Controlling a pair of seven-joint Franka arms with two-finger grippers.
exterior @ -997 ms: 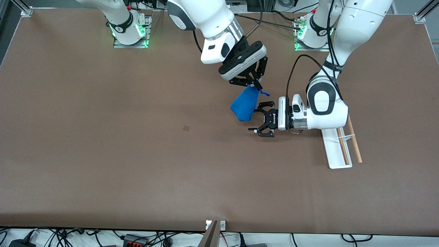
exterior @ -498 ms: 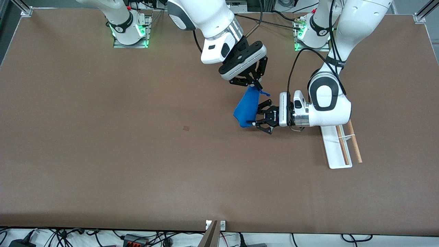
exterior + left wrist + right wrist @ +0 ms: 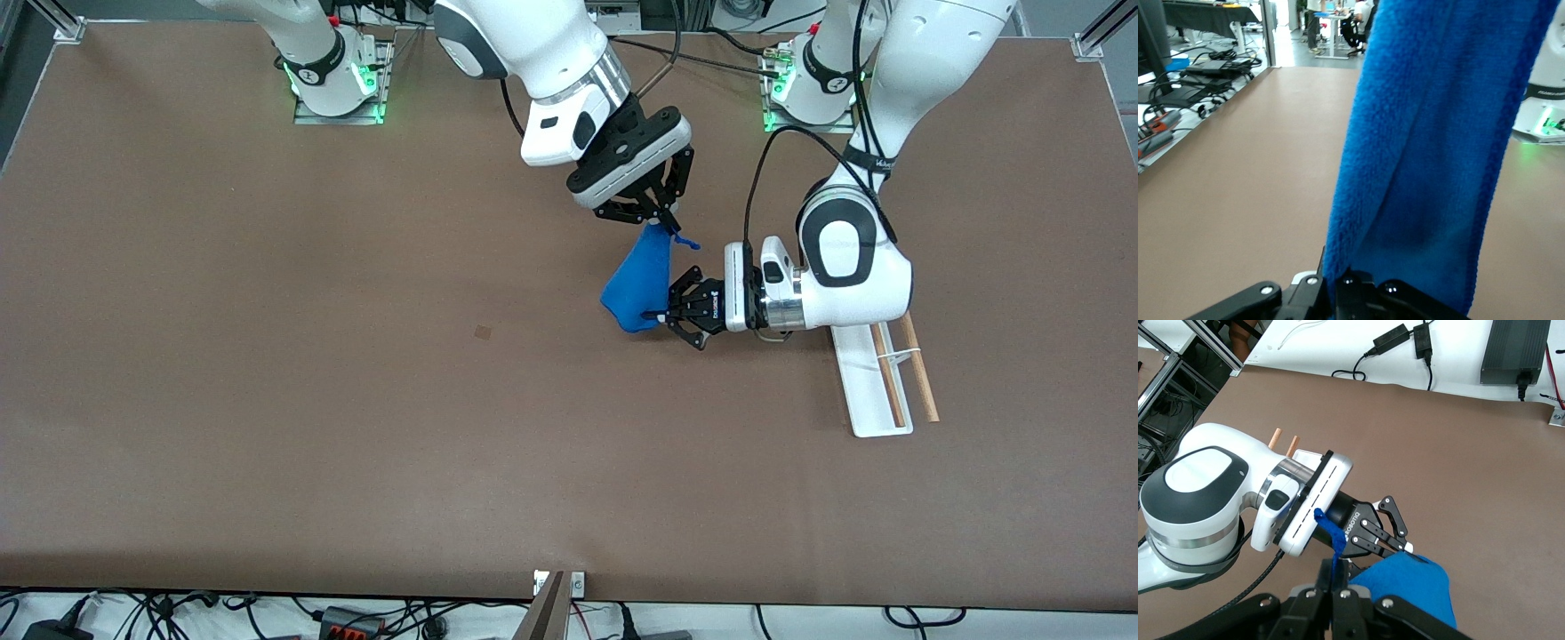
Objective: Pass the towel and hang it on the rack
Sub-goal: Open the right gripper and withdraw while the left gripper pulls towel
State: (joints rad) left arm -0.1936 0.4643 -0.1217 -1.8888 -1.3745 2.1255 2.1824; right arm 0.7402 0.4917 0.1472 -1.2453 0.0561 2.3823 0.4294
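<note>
The bright blue towel [image 3: 637, 283] hangs in the air over the middle of the table. My right gripper [image 3: 664, 223] is shut on its top corner, where the thin loop [image 3: 688, 240] sticks out. My left gripper [image 3: 659, 315] lies level and is shut on the towel's lower edge. In the left wrist view the towel [image 3: 1431, 133] fills the frame above the left gripper [image 3: 1335, 285]. The right wrist view shows the right gripper [image 3: 1336, 579] pinching the towel [image 3: 1415, 587], with the left gripper [image 3: 1397, 545] beside it. The rack [image 3: 864, 384], a white tray with two wooden rods [image 3: 917, 377], stands toward the left arm's end, partly hidden by that arm.
A small dark square mark [image 3: 483, 332] lies on the brown table [image 3: 267, 400], toward the right arm's end from the towel. The left arm's bulky wrist [image 3: 845, 276] hangs over the rack's end nearest the arm bases. Cables and power bricks [image 3: 1405, 337] lie off the table's edge.
My left gripper has moved in to the towel and closed on its lower edge. The right gripper has stayed where it was, holding the top corner.
</note>
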